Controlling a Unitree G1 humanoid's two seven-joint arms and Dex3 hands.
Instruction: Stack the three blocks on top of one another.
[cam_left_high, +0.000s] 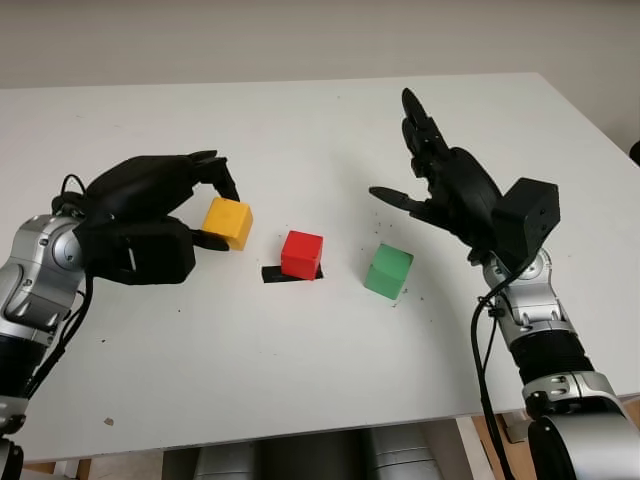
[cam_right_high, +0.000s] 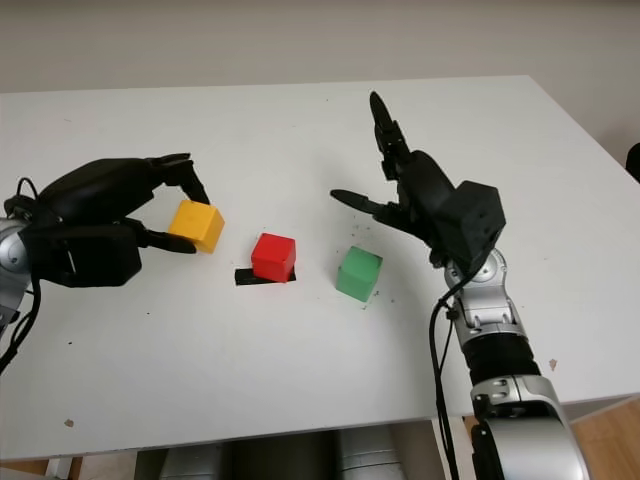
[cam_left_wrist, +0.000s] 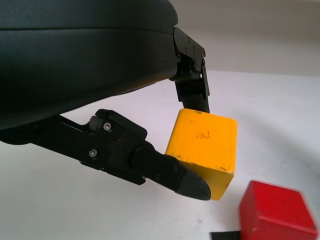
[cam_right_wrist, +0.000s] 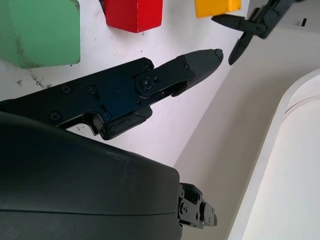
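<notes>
Clearly, the fingers (cam_left_wrist: 192, 90) of the left hand (cam_left_high: 150, 225) are closed on the yellow block (cam_left_high: 228, 222): one finger presses its far upper edge and the thumb presses its near lower side, so the block is pinched between them. It sits a little tilted in this hold and seems to be off the white table (cam_left_high: 300, 380), though I cannot tell for sure how far. I think it is held this way so that it can be carried sideways to the red block (cam_left_high: 302, 254), which stands just beside it on a small black mark (cam_left_high: 272, 274) in the middle of the table. This mark probably shows where the tower should be built.

The right hand (cam_left_high: 445, 185) is open and holds nothing. It hangs above the table, behind and to the right of the green block (cam_left_high: 388, 270), maybe waiting for its turn.

The yellow block is a plain cube with worn, dirty edges and a small "2" on one face. The red one looks clean and smooth. The green one has dark specks on its side, and some dark crumbs lie on the table around it. All three blocks are apart; no stacking is done yet.
</notes>
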